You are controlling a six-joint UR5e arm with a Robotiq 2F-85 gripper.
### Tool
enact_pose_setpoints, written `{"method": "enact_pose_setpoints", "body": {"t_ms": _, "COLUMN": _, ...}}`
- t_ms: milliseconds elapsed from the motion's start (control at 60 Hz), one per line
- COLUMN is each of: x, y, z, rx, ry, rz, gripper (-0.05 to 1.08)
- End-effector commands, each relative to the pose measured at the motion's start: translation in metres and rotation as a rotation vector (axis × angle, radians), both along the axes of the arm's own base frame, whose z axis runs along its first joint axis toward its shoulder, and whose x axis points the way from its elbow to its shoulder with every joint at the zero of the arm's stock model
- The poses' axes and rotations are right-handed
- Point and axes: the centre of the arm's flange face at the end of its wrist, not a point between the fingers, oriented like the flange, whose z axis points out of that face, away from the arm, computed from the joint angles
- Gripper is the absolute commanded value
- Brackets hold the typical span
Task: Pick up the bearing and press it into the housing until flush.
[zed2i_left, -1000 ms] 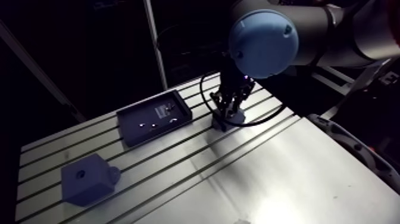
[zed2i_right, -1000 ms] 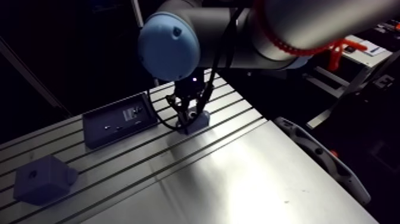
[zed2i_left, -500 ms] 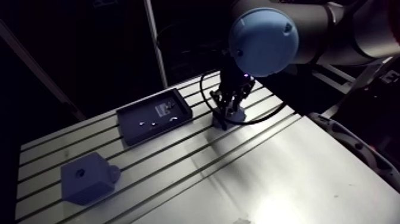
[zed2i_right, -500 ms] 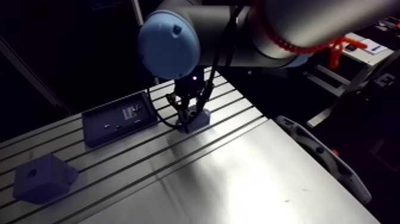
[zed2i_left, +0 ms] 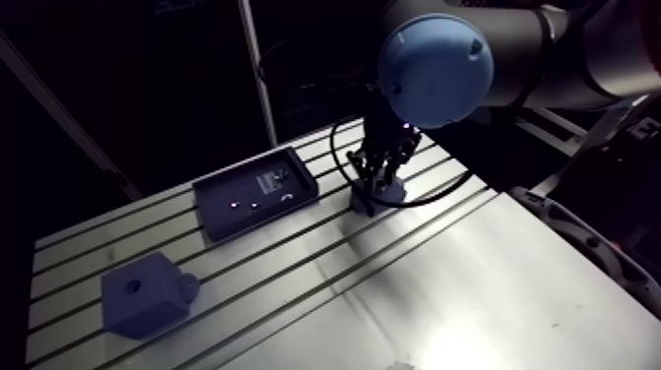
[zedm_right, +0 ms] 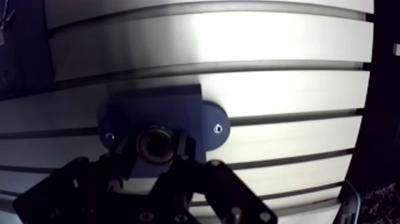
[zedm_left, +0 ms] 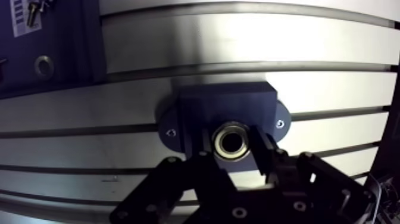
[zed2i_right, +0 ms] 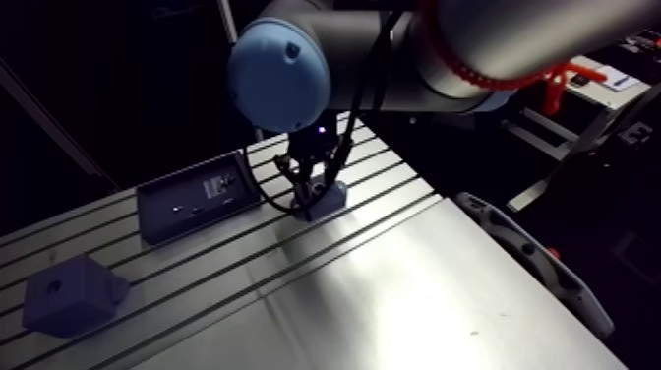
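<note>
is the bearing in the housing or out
In: the bearing sits in the housing bore, the hand shut on it. Flush: cannot tell.

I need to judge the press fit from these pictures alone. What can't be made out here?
1. Wrist view: whether the bearing sits flush in the housing; the camera looks straight down, and the fingers of the gripper cover its sides.
2. Wrist view: the housing's near edge, hidden under the gripper.
3. Arm view: the bearing, lost in the small, dark gripper.
4. The tray: its parts are too small in the arm view and cut off by the edge in the wrist view.
</note>
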Motion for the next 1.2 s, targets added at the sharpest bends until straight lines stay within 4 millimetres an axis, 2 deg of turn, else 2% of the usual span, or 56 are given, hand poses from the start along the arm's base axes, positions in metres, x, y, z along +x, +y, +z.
{"method": "enact_pose_setpoints", "body": {"t_ms": 17, "x": 0.001, "y": 0.0, "z": 0.004, "rx": 0.003, "ry": 0.006, "rz": -0.001, "gripper": 0.0}}
{"method": "enact_pose_setpoints", "body": {"t_ms": 183, "x": -0.002, "y": 0.001, "z": 0.02, "rx": 0.013, "ry": 0.037, "rz": -0.002, "gripper": 0.0}}
{"method": "enact_pose_setpoints", "body": {"t_ms": 350, "x": -0.002, "y": 0.001, "z": 0.028, "rx": 0.019, "ry": 0.047, "rz": -0.003, "gripper": 0.0}}
{"method": "enact_pose_setpoints", "body": {"t_ms": 400, "x": -0.003, "y": 0.001, "z": 0.031, "rx": 0.022, "ry": 0.049, "rz": -0.002, "gripper": 0.01}}
{"method": "enact_pose_setpoints", "body": {"t_ms": 433, "x": -0.002, "y": 0.001, "z": 0.034, "rx": 0.026, "ry": 0.049, "rz": -0.001, "gripper": 0.05}}
{"method": "enact_pose_setpoints", "body": {"t_ms": 450, "x": -0.003, "y": 0.002, "z": 0.039, "rx": 0.03, "ry": 0.053, "rz": -0.001, "gripper": 0.17}}
{"method": "enact_pose_setpoints", "body": {"t_ms": 467, "x": -0.003, "y": 0.002, "z": 0.044, "rx": 0.032, "ry": 0.053, "rz": -0.004, "gripper": 0.36}}
{"method": "enact_pose_setpoints", "body": {"t_ms": 483, "x": -0.003, "y": 0.002, "z": 0.044, "rx": 0.032, "ry": 0.053, "rz": -0.004, "gripper": 0.36}}
{"method": "enact_pose_setpoints", "body": {"t_ms": 500, "x": -0.003, "y": 0.001, "z": 0.053, "rx": 0.035, "ry": 0.056, "rz": -0.006, "gripper": 0.59}}
{"method": "enact_pose_setpoints", "body": {"t_ms": 517, "x": -0.003, "y": 0.001, "z": 0.053, "rx": 0.035, "ry": 0.056, "rz": -0.006, "gripper": 0.59}}
{"method": "enact_pose_setpoints", "body": {"t_ms": 533, "x": -0.004, "y": 0.002, "z": 0.061, "rx": 0.036, "ry": 0.062, "rz": -0.01, "gripper": 0.85}}
{"method": "enact_pose_setpoints", "body": {"t_ms": 550, "x": -0.004, "y": 0.002, "z": 0.061, "rx": 0.036, "ry": 0.062, "rz": -0.01, "gripper": 0.85}}
{"method": "enact_pose_setpoints", "body": {"t_ms": 567, "x": -0.006, "y": 0.003, "z": 0.07, "rx": 0.038, "ry": 0.073, "rz": -0.017, "gripper": 0.96}}
{"method": "enact_pose_setpoints", "body": {"t_ms": 583, "x": -0.006, "y": 0.003, "z": 0.07, "rx": 0.038, "ry": 0.073, "rz": -0.017, "gripper": 0.96}}
{"method": "enact_pose_setpoints", "body": {"t_ms": 600, "x": -0.008, "y": 0.004, "z": 0.075, "rx": 0.042, "ry": 0.077, "rz": -0.019, "gripper": 1.06}}
{"method": "enact_pose_setpoints", "body": {"t_ms": 667, "x": -0.007, "y": 0.005, "z": 0.076, "rx": 0.036, "ry": 0.059, "rz": -0.021, "gripper": 1.08}}
{"method": "enact_pose_setpoints", "body": {"t_ms": 900, "x": -0.005, "y": 0.005, "z": 0.061, "rx": 0.005, "ry": 0.006, "rz": -0.021, "gripper": 1.08}}
{"method": "enact_pose_setpoints", "body": {"t_ms": 1133, "x": -0.006, "y": 0.005, "z": 0.026, "rx": -0.022, "ry": -0.041, "rz": -0.016, "gripper": 1.08}}
{"method": "enact_pose_setpoints", "body": {"t_ms": 1200, "x": -0.007, "y": 0.006, "z": 0.022, "rx": -0.022, "ry": -0.04, "rz": -0.014, "gripper": 1.08}}
